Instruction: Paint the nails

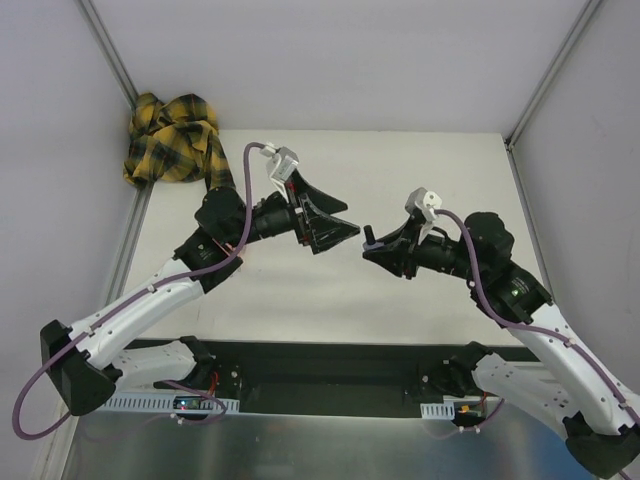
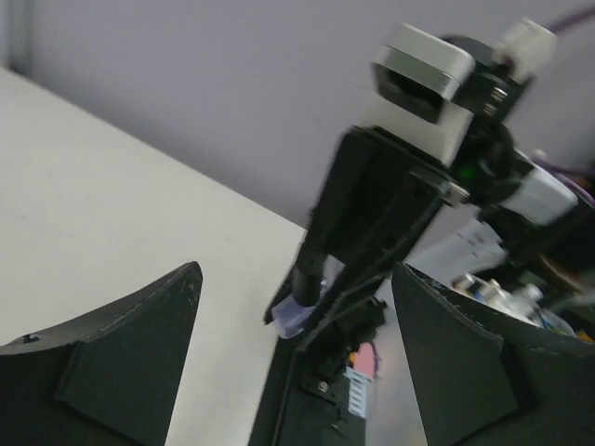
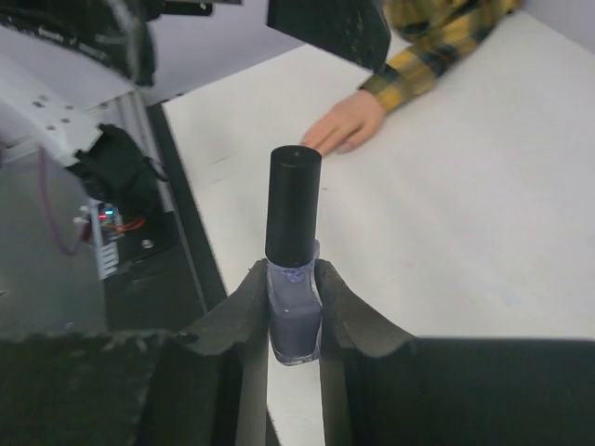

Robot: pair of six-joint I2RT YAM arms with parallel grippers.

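Note:
The small purple bottle (image 3: 296, 323) with its tall black cap (image 3: 293, 209) stands upright between the fingers of my right gripper (image 3: 295, 279), which is shut on its glass body above the table. Beyond it lies the flesh-coloured fake hand (image 3: 340, 126) in a yellow-black plaid sleeve (image 3: 437, 42), palm down. Its nails (image 3: 345, 146) are only faint tints at the fingertips. My left gripper (image 1: 350, 219) hangs open just left of the bottle's cap (image 1: 370, 237), which it faces without touching. In the left wrist view the bottle (image 2: 296, 316) shows between that gripper's spread fingers (image 2: 130, 358).
The plaid cloth (image 1: 172, 135) bunches at the table's far-left corner, against the wall. White walls with metal frame posts close in the table (image 1: 400, 160) on three sides. A black base rail (image 1: 320, 375) runs along the near edge between the arm mounts.

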